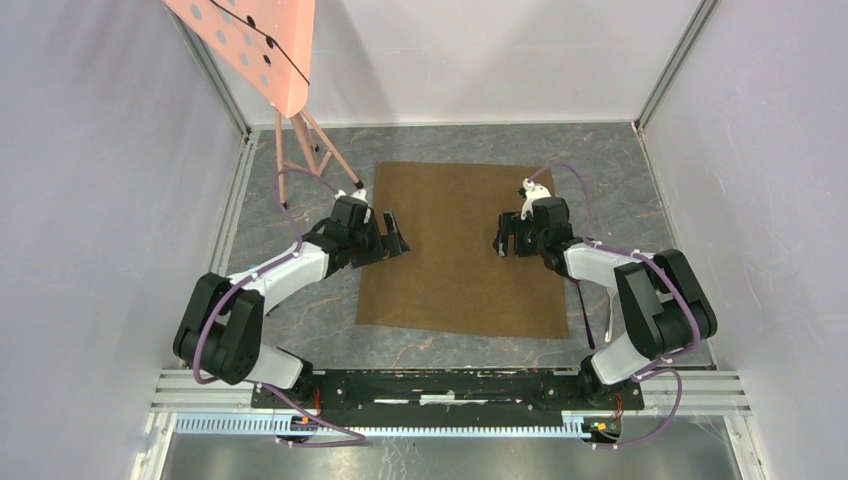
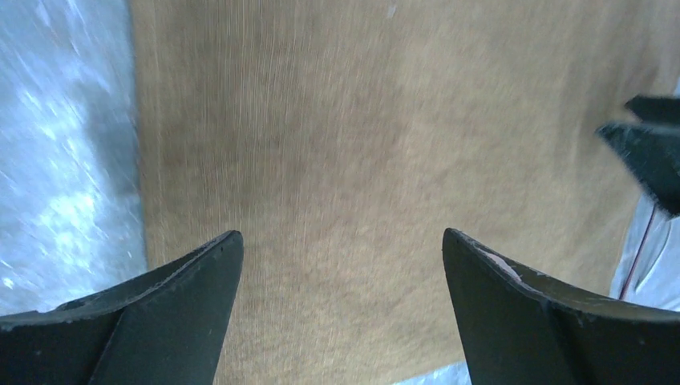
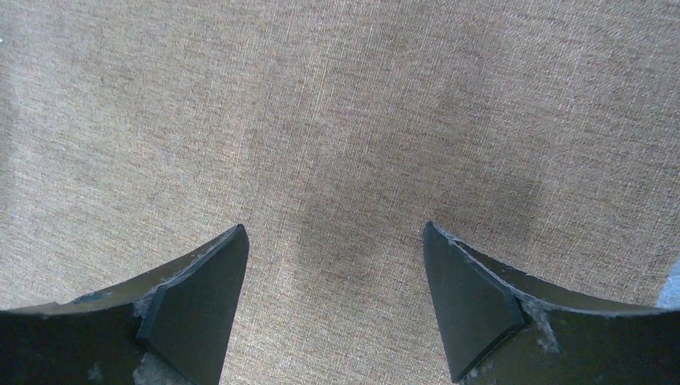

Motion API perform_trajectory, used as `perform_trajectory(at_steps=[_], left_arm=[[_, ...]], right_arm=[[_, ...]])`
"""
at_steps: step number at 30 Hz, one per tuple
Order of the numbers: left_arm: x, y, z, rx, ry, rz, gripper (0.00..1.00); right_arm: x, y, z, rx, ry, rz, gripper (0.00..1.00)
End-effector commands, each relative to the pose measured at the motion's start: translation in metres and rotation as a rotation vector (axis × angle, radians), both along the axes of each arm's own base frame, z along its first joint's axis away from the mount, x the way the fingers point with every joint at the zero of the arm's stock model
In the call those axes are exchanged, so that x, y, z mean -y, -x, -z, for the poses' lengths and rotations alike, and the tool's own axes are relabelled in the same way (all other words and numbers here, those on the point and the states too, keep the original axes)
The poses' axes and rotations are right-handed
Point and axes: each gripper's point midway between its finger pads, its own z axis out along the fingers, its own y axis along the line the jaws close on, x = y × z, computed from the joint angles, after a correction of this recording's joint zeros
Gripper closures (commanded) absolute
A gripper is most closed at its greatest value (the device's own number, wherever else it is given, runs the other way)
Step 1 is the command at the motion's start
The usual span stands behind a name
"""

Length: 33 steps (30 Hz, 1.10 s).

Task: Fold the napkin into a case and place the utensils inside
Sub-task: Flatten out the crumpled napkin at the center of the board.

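Observation:
The tan-brown napkin (image 1: 460,270) lies flat and unfolded on the grey table, a single layer. My left gripper (image 1: 395,240) hovers open over its left edge; in the left wrist view (image 2: 341,234) the cloth (image 2: 361,144) fills the space between the jaws. My right gripper (image 1: 503,240) is open over the napkin's right half, with only cloth (image 3: 337,120) below it in the right wrist view (image 3: 334,227). Both are empty. A thin silvery utensil (image 1: 607,318) shows just right of the napkin, partly hidden by my right arm. The purple-handled utensil is beside it, also partly hidden by my right arm.
A pink perforated board (image 1: 255,45) on thin pink legs (image 1: 300,150) stands at the back left. White walls close in the table on the left, right and back. The right gripper's fingers (image 2: 649,152) show at the right edge of the left wrist view.

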Motion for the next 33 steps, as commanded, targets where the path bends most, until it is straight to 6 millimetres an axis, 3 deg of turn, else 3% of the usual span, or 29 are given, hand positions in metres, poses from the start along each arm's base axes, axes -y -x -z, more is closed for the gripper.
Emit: perform_trajectory(at_steps=[1,4,8,14,17,22,28,33], left_arm=[[0.019,0.030,0.022,-0.091,0.112,0.053,0.00],[0.011,0.039,0.042,-0.126,0.083,0.019,0.00],[-0.018,0.049,0.064,-0.151,-0.006,-0.094,0.00],[-0.041,0.049,0.061,-0.138,-0.122,-0.127,0.00],[-0.045,0.047,0.049,-0.111,-0.135,-0.130,0.00],[-0.044,0.049,0.018,-0.058,-0.117,-0.105,0.00],[-0.025,0.065,-0.025,0.035,0.045,-0.027,0.00],[-0.011,0.081,-0.059,0.079,0.159,0.050,0.00]], right_arm=[[-0.002,0.005,0.004,-0.009,0.003,-0.035,0.14],[-0.004,0.002,0.010,-0.021,0.005,-0.043,0.14],[-0.018,-0.002,0.011,-0.031,-0.005,-0.083,0.13],[-0.050,0.002,0.006,-0.030,0.039,-0.201,0.13],[-0.046,0.001,-0.005,-0.023,0.080,-0.181,0.13],[-0.015,0.009,-0.030,-0.008,0.236,-0.135,0.09],[0.006,0.063,-0.035,-0.094,0.221,-0.113,0.02],[0.047,0.103,-0.043,-0.144,0.202,0.156,0.02]])
